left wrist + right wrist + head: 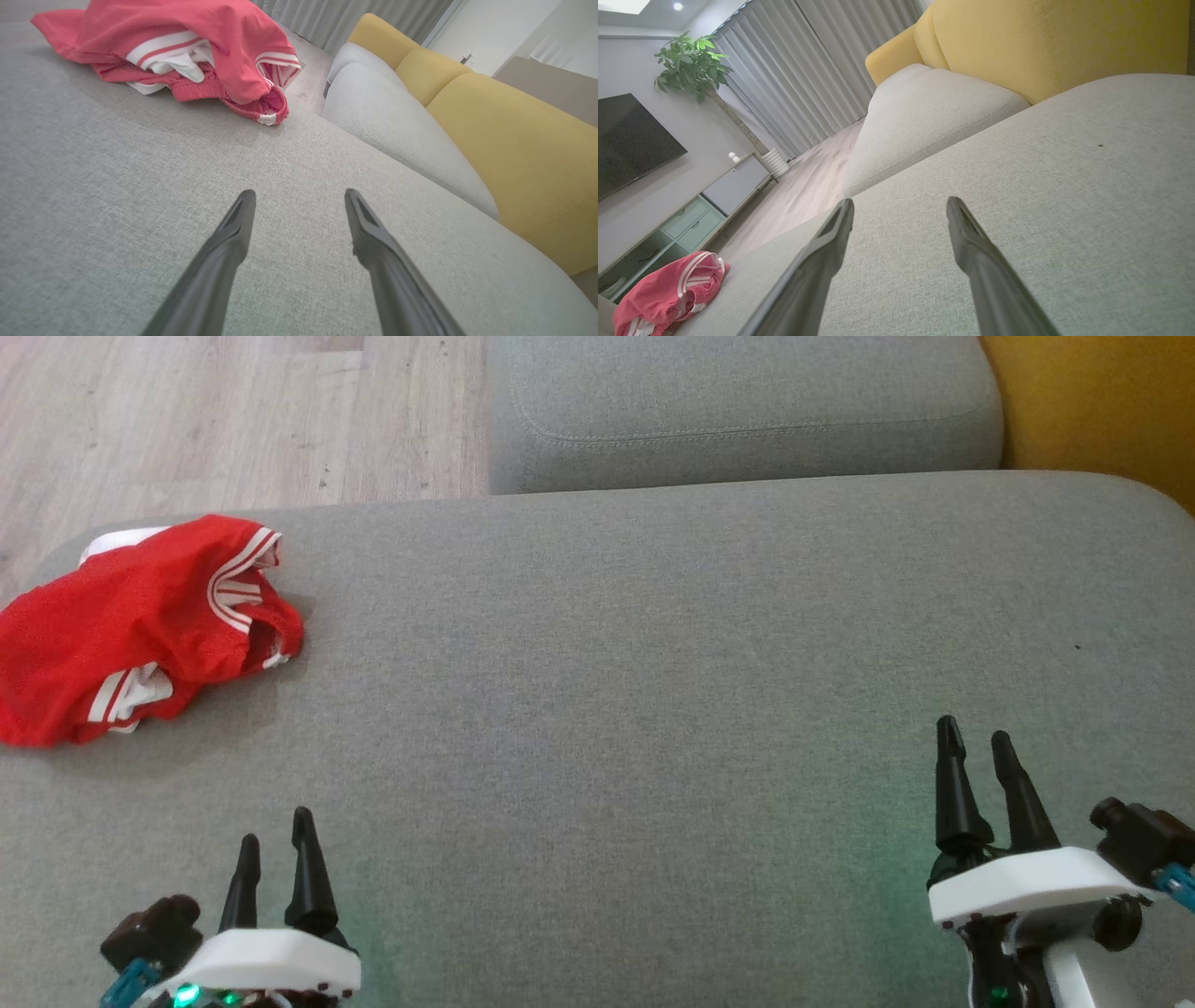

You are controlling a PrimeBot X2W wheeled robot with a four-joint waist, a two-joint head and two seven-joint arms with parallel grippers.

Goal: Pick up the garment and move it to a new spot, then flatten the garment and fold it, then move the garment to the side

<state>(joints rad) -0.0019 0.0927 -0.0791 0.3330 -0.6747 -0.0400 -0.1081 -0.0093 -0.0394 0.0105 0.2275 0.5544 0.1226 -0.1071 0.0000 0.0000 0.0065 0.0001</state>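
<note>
A crumpled red garment with white stripes lies bunched at the far left edge of the grey sofa seat. From the left wrist it is the red heap at the top, well beyond the fingers; the right wrist has the garment at its lower left. My left gripper hovers low at the front left, open and empty, short of the garment. At the front right my right gripper is also open with nothing in it, far from the cloth.
A second grey seat cushion lies behind the wide one, with a yellow backrest at the right. Wooden floor borders the seat's left and far-left side. A TV cabinet and potted plant stand across the room.
</note>
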